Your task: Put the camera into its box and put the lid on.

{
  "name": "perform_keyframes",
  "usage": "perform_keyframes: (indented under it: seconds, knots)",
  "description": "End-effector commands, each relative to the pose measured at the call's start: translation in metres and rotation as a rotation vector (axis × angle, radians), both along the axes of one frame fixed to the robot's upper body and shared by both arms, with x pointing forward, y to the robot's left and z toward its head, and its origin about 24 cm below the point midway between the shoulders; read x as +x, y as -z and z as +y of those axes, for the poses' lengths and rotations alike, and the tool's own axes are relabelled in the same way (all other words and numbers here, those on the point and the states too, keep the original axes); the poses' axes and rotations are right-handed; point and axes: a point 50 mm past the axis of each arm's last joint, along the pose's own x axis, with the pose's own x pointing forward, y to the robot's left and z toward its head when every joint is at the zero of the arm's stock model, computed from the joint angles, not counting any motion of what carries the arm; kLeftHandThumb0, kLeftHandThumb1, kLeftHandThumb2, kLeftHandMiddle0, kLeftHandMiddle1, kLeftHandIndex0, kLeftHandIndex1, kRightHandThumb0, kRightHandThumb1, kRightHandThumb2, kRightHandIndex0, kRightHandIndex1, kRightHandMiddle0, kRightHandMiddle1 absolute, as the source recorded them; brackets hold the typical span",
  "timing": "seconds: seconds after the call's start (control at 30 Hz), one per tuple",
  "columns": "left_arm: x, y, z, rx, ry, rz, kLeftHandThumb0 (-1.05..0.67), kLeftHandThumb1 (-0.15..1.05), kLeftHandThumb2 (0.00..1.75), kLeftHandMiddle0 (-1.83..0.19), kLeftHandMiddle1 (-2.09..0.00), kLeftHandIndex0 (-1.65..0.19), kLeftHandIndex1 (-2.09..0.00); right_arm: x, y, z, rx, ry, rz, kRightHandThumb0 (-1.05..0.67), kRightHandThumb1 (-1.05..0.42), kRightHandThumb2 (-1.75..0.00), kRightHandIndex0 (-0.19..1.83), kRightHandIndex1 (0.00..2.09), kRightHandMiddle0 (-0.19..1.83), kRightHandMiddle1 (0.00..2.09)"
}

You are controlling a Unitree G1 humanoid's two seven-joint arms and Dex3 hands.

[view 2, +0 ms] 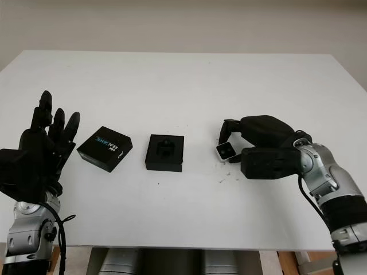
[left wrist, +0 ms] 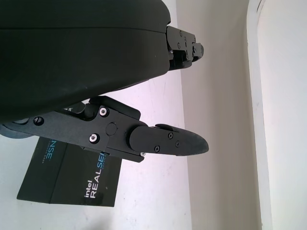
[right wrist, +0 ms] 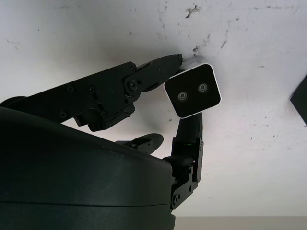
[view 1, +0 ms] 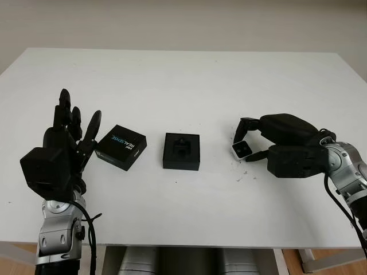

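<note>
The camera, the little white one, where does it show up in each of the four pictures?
Left eye view: the camera sits right of centre, between the right hand's fingers.
Right eye view: right of centre, right of the open box.
Left wrist view: not in it.
Right wrist view: upper right of centre, between fingertips.
Shared landmark: the right hand.

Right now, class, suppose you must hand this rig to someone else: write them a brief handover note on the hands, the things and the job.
Right hand: shut on the camera, right of the box, at the table.
Left hand: open, raised beside the lid.
Box: open at table centre, lid lying to its left.
Done: camera gripped.
Left: carry the camera into the box, then fit the lid.
</note>
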Motion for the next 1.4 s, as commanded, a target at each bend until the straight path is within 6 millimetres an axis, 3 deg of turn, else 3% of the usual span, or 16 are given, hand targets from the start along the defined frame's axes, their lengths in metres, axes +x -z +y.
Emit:
perform_keyframes:
  seconds: [0.0,0.2,0.6,1.37]
  knots:
    - [0.0,-0.006,0.001,0.005,0.001,-0.026,-0.45,1.05,0.24,-0.05,-0.05,-0.03,-0.05,-0.001,0.002,0.0,0.043,0.011,-0.001,-0.33,-0.94,-0.05,0.47,0.04,0.34,1.42]
    - [0.0,-0.006,0.0,0.011,-0.002,-0.02,-0.47,1.05,0.24,-0.05,-0.05,-0.02,-0.05,-0.001,0.008,0.001,0.099,0.022,0.002,-0.35,-0.92,-0.05,0.49,0.05,0.38,1.42]
    - [0.0,-0.006,0.001,0.016,0.007,-0.021,-0.48,1.05,0.24,-0.05,-0.05,-0.02,-0.05,-0.001,0.016,0.002,0.209,0.022,0.001,-0.34,-0.93,-0.06,0.45,0.03,0.34,1.69]
    - [0.0,-0.007,0.004,0.025,0.022,-0.009,-0.46,1.05,0.25,-0.03,-0.05,0.0,-0.05,-0.001,0.01,-0.002,0.55,0.106,0.05,-0.4,-0.93,-0.06,0.32,0.01,0.36,1.74]
